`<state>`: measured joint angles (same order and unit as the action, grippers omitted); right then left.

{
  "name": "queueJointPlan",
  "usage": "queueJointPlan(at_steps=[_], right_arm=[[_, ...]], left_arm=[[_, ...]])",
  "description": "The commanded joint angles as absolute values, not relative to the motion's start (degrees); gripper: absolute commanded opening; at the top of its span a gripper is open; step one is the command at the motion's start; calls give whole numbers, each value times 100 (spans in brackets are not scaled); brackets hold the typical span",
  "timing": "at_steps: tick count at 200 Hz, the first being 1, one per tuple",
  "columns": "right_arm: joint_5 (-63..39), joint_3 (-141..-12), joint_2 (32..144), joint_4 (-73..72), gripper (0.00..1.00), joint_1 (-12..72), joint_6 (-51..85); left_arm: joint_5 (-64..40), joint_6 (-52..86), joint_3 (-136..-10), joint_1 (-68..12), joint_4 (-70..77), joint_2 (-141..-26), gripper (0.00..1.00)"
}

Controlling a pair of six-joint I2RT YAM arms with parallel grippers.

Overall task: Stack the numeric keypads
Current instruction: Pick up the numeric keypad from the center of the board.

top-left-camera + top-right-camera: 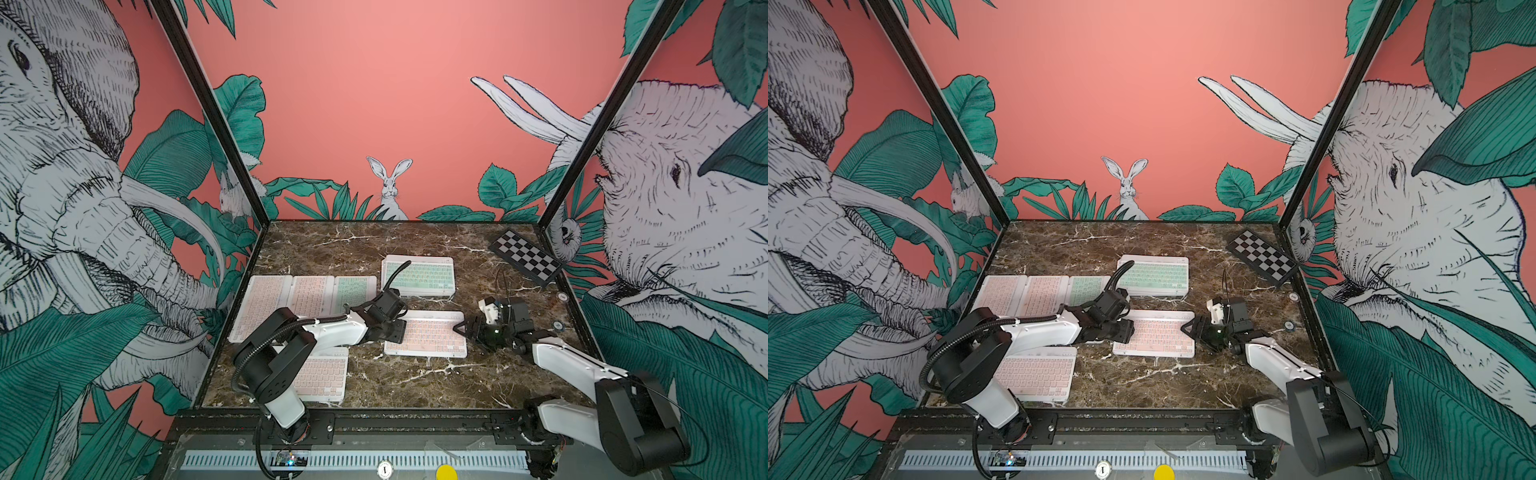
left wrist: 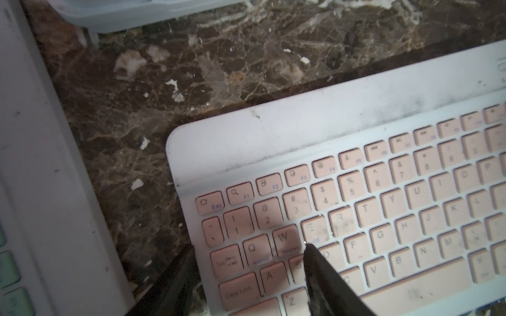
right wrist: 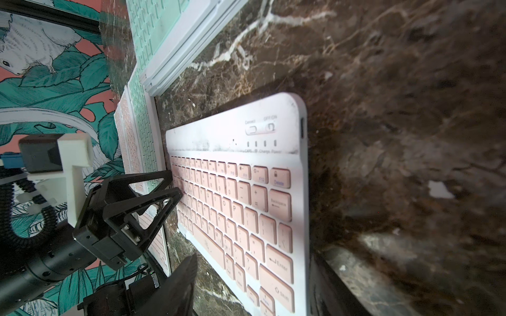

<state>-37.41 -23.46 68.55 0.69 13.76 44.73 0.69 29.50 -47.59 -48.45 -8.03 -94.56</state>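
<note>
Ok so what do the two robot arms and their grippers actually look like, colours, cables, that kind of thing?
Both arms have white link shells joined by chunky black joint housings. The left arm carries a black corrugated cable conduit looping from its base and another arching over the wrist. The right arm has a thin black wire. The left gripper has black triangular open-frame fingers beside a white printed bracket; the right gripper is black too.

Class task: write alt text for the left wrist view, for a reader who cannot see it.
A pink-keyed keypad with a white frame lies on dark marble tabletop, filling most of the view. The left claw straddles its edge, one black fingertip over the keys. Other keypads' edges show at the borders.
</note>
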Motion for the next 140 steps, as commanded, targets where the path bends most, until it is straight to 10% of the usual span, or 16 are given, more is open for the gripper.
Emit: queueJointPlan(at_steps=[1, 140], right_arm=[[-4424, -2364, 6755, -375, 63, 1519, 4445], [-4082, -2668, 6639, 200, 57, 1784, 4126]], left_arm=[[-971, 2965, -4587, -5063, -554, -9724, 64], [-830, 2958, -4698, -5080, -751, -9756, 63]])
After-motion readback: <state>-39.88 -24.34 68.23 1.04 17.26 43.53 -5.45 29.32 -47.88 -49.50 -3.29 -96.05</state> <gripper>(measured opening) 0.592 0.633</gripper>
